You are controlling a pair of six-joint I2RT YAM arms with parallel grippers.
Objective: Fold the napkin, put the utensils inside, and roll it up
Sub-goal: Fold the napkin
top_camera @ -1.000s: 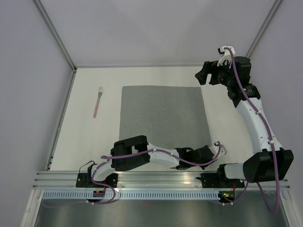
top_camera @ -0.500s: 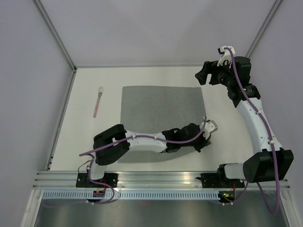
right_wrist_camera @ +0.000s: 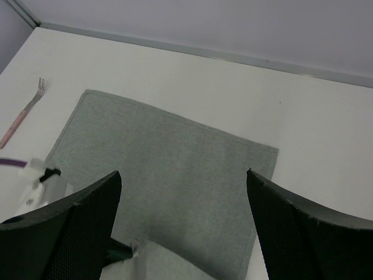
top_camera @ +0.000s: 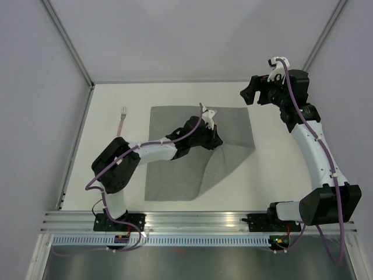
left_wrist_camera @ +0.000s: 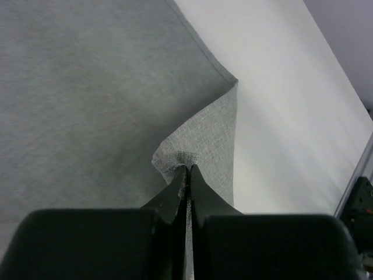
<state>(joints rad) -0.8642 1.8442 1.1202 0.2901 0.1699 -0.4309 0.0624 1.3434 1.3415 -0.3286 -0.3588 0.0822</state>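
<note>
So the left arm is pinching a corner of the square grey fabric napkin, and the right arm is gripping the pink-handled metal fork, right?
Not quite. The right gripper is open and empty, as the right wrist view shows; the pink-handled metal fork lies on the table beside the grey fabric napkin. The left gripper does pinch a napkin corner.

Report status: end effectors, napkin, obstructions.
Left end effector shut on corner of plain grey square fabric napkin, corner folded over the cloth. Right end effector open, empty, near far right corner. Pink-handled fork lies left of napkin, apart; nothing blocking.
</note>
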